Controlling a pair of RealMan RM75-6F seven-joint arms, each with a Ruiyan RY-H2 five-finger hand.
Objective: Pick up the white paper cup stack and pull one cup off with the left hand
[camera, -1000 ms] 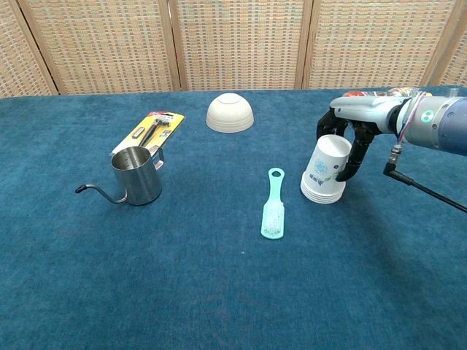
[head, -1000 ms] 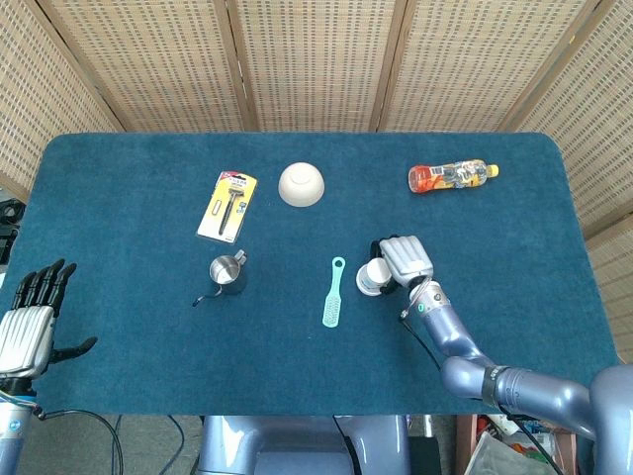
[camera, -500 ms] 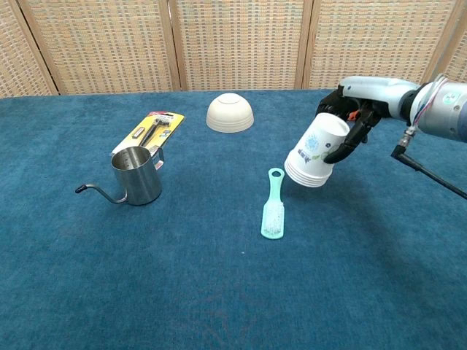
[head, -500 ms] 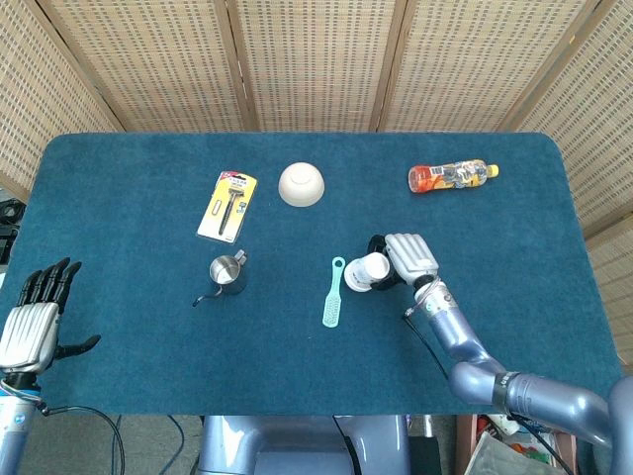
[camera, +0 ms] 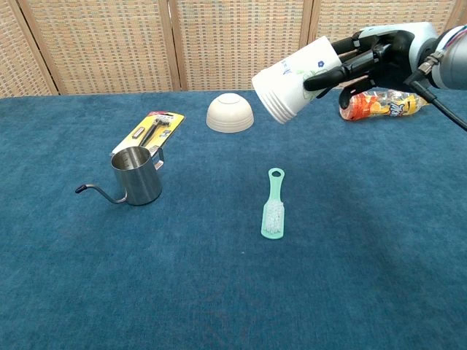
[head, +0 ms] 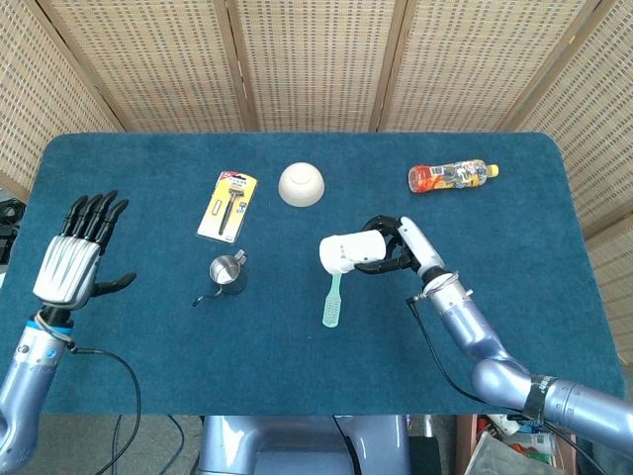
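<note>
The right hand (head: pixel 396 247) grips the white paper cup stack (head: pixel 348 252), which lies on its side in the air with its wide end toward the left. Directly below the stack lies a mint-green plastic brush (head: pixel 333 295) on the dark blue cloth-covered table (head: pixel 297 346). The left hand (head: pixel 74 259) is raised at the table's left edge, fingers spread and holding nothing. On the table also rest a small steel pitcher (head: pixel 228 273), a yellow-carded razor pack (head: pixel 227 205), an upturned cream bowl (head: pixel 301 184) and an orange drink bottle (head: pixel 452 176).

no legible text, labels too blurred
</note>
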